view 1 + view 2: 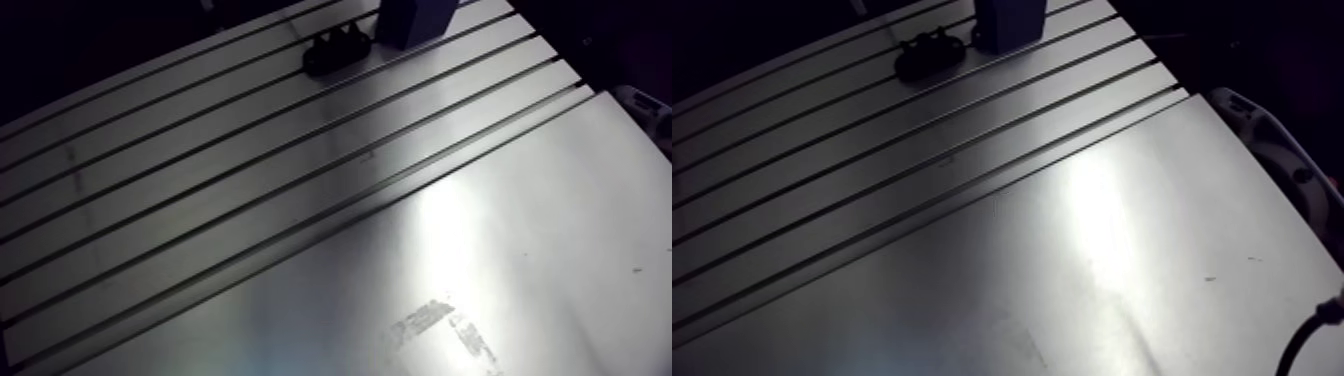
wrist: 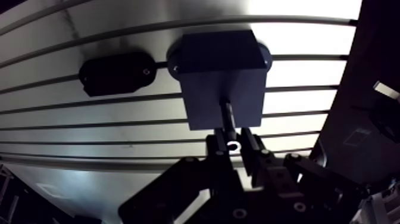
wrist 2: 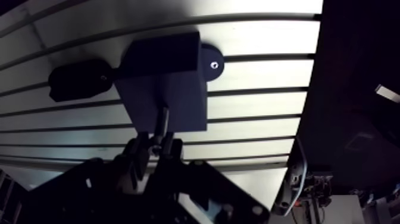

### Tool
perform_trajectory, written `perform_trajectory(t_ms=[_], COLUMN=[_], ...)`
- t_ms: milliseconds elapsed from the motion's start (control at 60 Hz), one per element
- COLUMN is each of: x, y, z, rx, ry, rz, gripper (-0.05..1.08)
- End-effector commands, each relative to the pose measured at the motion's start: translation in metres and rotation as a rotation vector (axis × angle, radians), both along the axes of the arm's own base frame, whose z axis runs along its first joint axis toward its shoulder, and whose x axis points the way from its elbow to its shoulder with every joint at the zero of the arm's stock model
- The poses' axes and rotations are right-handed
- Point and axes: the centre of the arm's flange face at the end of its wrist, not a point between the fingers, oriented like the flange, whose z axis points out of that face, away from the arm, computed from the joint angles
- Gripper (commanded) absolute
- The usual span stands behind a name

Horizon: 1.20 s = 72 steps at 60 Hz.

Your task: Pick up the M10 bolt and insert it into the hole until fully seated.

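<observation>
In the arm view, a slotted aluminium table [image 1: 300,200] fills the picture, its dark grooves running slantwise and giving way to a smooth, unslotted metal sheet [image 1: 530,230] on the near side. At the far edge stands a dark blue rectangular block [image 1: 405,20], cut off by the frame, and just beside it lies a low black oblong fixture [image 1: 335,50] across the grooves. The gripper does not show here. In the wrist view, the same block [image 2: 220,65] stands on the table just ahead of the gripper [image 2: 233,142], with rounded base tabs sticking out at either side, and the black fixture [image 2: 116,72] lies right beside it. The two fingers [image 2: 219,146] are drawn nearly together and pinch the head end of a dark metal M10 bolt [image 2: 228,116]. The bolt's shank reaches forward from between the fingers and meets the block's facing side near its lower middle. How far the tip goes into that face cannot be told.
</observation>
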Motion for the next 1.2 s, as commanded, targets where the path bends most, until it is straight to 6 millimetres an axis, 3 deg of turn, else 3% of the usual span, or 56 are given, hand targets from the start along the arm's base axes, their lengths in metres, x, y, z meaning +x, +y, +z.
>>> perform_trajectory(t_ms=[17, 1200], x=[-0.0002, 0.0012], y=[0.0002, 0.0005], z=[0.0004, -0.0044], rx=[0.001, -0.003], ry=[0.001, -0.004], rz=[0.000, -0.002], gripper=[1.08, 1.08])
